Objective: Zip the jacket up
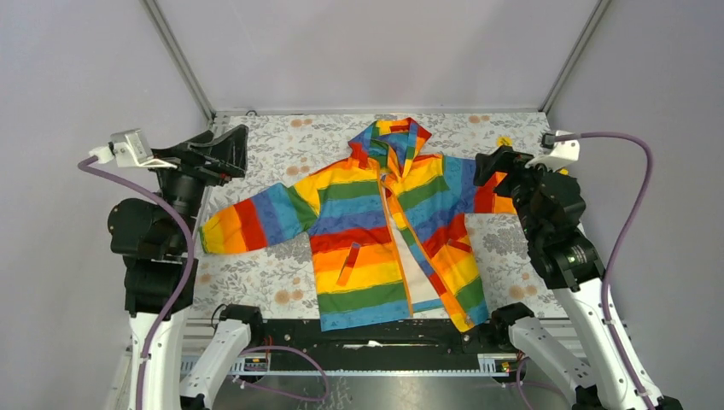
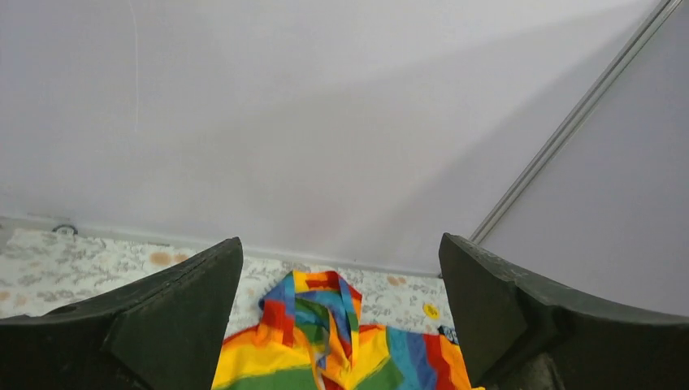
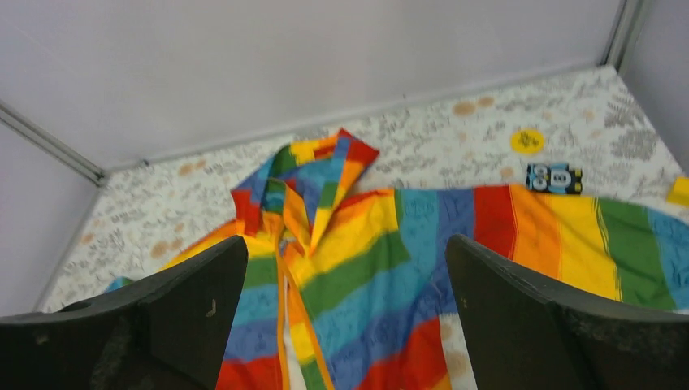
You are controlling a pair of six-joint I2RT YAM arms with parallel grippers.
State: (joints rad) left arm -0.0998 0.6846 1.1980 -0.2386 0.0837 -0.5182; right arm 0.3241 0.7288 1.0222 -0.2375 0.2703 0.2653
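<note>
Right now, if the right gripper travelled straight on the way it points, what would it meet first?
Most likely the rainbow-striped hooded fabric jacket. The open right gripper aims down at its upper front panel. Nothing shows in between, though depth is hard to judge.

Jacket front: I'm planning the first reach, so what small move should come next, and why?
Probably lower the right fingers toward the jacket at its hem. The front gapes open there, with white lining showing, and both the right and left fingers stand open, raised at the sides, holding nothing.
</note>
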